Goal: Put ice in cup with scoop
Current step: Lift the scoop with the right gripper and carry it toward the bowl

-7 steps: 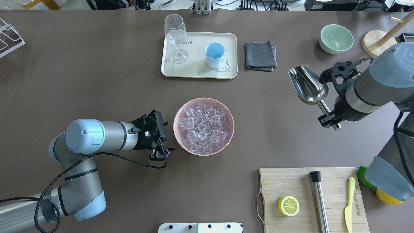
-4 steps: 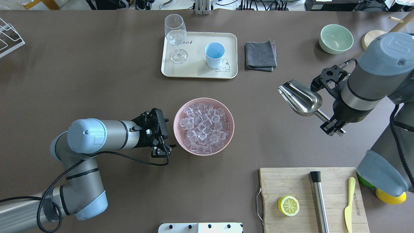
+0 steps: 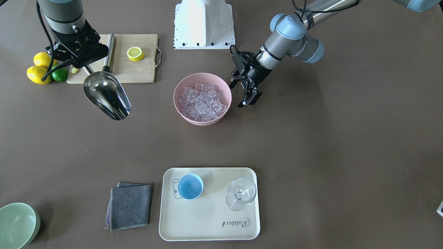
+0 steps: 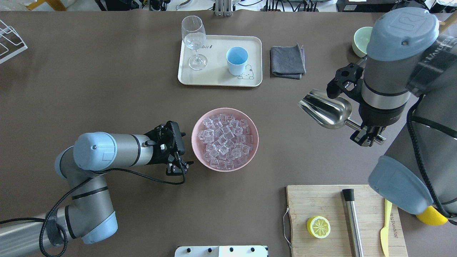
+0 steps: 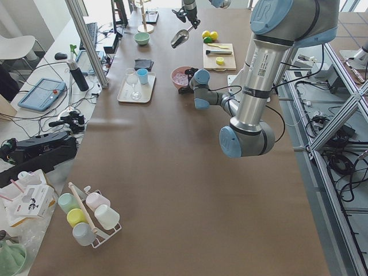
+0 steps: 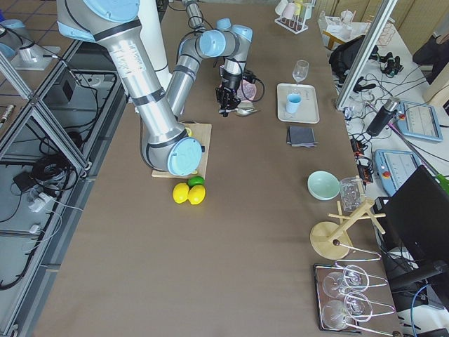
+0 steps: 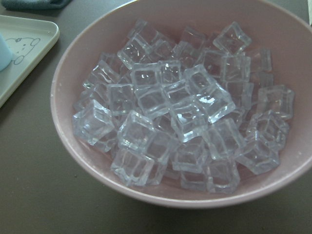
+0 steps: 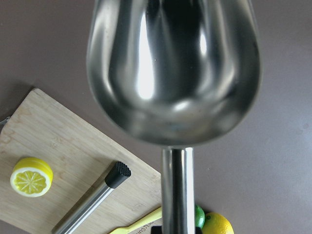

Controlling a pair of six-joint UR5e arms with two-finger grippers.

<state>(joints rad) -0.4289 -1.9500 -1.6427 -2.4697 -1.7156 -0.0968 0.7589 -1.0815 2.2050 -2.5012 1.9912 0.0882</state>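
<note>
The ice (image 4: pixel 225 140) is a heap of clear cubes in a pink bowl (image 4: pixel 197 123) at the table's middle; it fills the left wrist view (image 7: pixel 180 117). The light-blue cup (image 4: pixel 237 60) stands upright on a cream tray (image 4: pixel 217 80). My right gripper (image 4: pixel 367 137) is shut on the rod handle of the steel scoop (image 4: pixel 326 109), held in the air to the right of the bowl. The scoop's trough (image 8: pixel 173 63) is empty. My left gripper (image 4: pixel 186 150) is open and empty, just beside the bowl's left rim; it also shows in the front view (image 3: pixel 242 92).
A stemmed glass (image 4: pixel 194 41) stands on the tray. A grey cloth (image 4: pixel 287 61) lies right of it, a green bowl (image 4: pixel 360 41) beyond. A cutting board (image 4: pixel 321 203) holds a lemon half (image 4: pixel 318 227), a steel cylinder (image 4: pixel 352 221) and a yellow knife (image 4: pixel 385 228).
My right arm has raised the scoop a little and turned it somewhat. My left gripper has stayed beside the bowl.
</note>
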